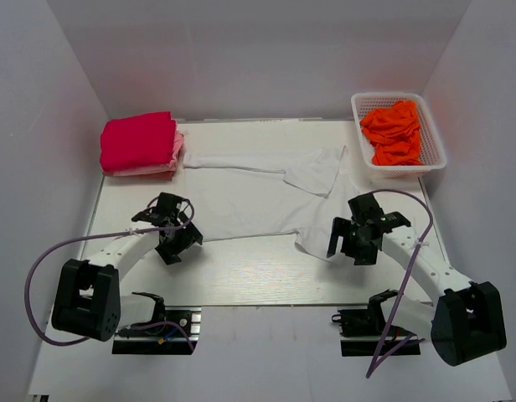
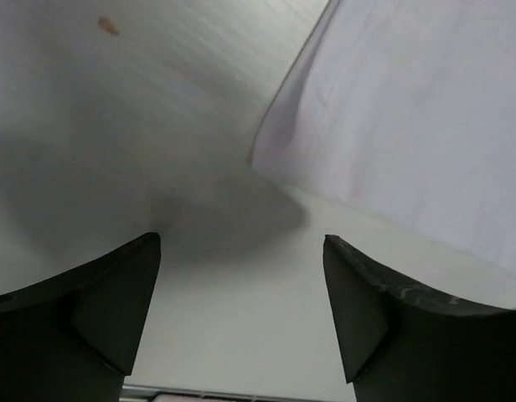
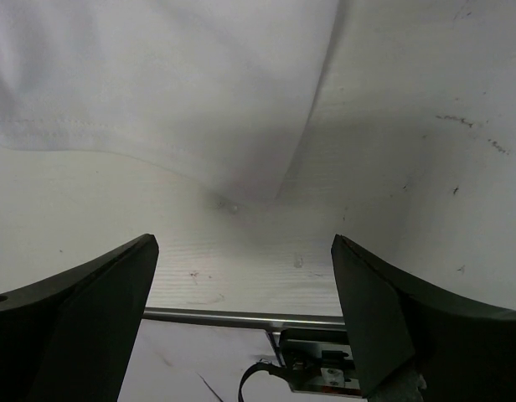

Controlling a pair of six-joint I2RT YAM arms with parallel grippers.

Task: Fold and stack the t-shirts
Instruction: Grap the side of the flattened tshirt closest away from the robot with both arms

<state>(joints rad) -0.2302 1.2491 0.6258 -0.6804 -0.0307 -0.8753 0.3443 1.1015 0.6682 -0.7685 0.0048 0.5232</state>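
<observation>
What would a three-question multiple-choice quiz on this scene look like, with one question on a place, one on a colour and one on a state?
1. Where are the orange shirts?
A) in the basket
B) on a chair
C) on the floor

2. What colour is the shirt spread on the table?
A) blue
B) white
C) green

3. How do the left gripper and right gripper stand?
A) both shut
B) one shut on cloth
C) both open and empty

Answers:
1 A: orange cloth fills the basket at the far right corner.
2 B: the cloth lying flat mid-table is white.
3 C: each wrist view shows the fingers spread apart with nothing between them.
</observation>
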